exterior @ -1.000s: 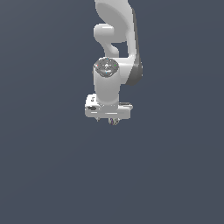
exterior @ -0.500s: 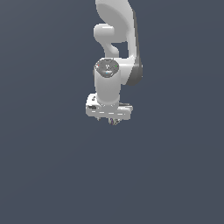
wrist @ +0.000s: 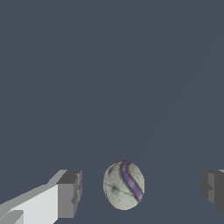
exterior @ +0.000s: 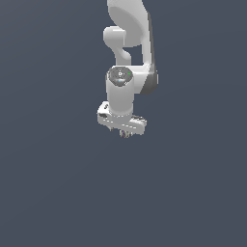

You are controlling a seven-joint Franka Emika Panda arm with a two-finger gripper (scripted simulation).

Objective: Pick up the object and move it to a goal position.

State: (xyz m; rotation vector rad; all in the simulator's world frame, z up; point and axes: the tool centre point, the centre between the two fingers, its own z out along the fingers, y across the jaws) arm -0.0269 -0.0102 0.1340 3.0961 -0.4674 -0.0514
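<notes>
- We see a plain dark grey surface filling both views.
- Our gripper is spread wide, fingers flanking the object, untouched.

Plain, evenly lit dark slate-grey backdrop throughout.

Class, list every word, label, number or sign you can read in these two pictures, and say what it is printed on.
None can be read.
The ball bears only a purple stripe, no lettering.
The arm's round joint cap has small marks, too blurred to read.
</notes>
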